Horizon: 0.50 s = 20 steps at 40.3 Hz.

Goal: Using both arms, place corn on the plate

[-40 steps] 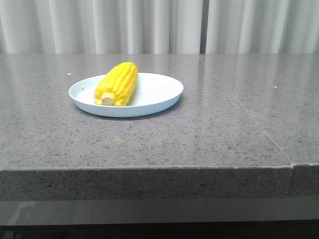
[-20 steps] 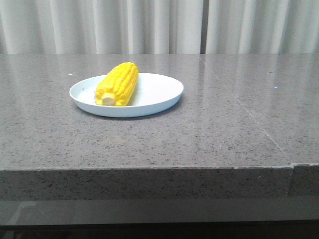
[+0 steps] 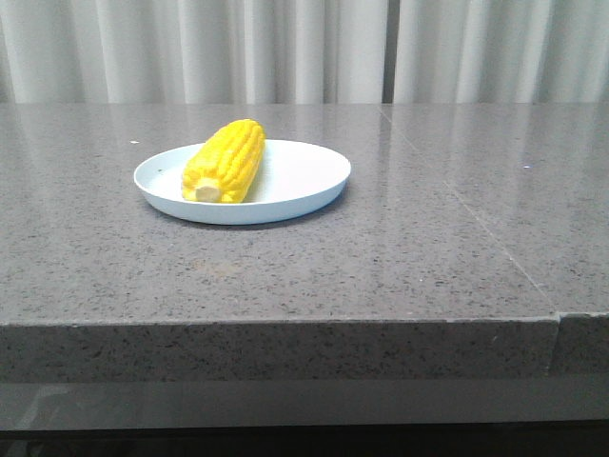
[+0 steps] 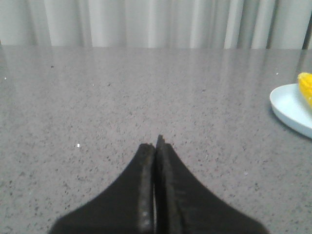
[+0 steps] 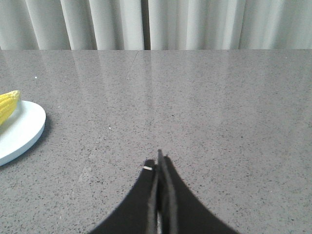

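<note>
Corn lying on the left half of the pale plate, stub end toward the camera, resting on the grey speckled bench left of centre, white curtain behind. Left tool pressed fully closed, gripping nothing, high over bare bench, plate and corn off to its right. Right tool likewise closed and empty, plate off to its left.

Grey speckled table — plate resting directly on it
</note>
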Available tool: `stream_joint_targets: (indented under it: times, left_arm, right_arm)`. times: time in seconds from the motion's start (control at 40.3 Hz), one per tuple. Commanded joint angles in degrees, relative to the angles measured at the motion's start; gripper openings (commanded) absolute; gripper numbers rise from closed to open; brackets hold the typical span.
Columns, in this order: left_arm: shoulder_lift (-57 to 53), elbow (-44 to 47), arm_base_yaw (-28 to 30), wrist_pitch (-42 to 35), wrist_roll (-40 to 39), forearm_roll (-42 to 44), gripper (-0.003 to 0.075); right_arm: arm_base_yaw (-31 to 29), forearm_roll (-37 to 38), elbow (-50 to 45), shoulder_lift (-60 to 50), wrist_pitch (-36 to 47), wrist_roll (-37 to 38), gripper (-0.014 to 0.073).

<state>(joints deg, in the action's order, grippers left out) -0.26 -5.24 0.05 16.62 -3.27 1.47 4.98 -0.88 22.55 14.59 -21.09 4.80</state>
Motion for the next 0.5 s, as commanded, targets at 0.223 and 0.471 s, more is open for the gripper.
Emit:
stream_joint_targets:
  times: [0.223, 0.471]
  left_arm:
    - [-1.1, 5.64, 0.48, -12.69, 0.05, -0.74, -0.002]
    - [-1.1, 5.64, 0.48, -12.64, 0.05, -0.74, -0.002]
  right_arm:
    - [-0.22, 0.44, 1.59, 0.46, 4.36, -0.55, -0.0091]
    - [-0.22, 0.44, 1.59, 0.46, 4.36, -0.55, -0.0091]
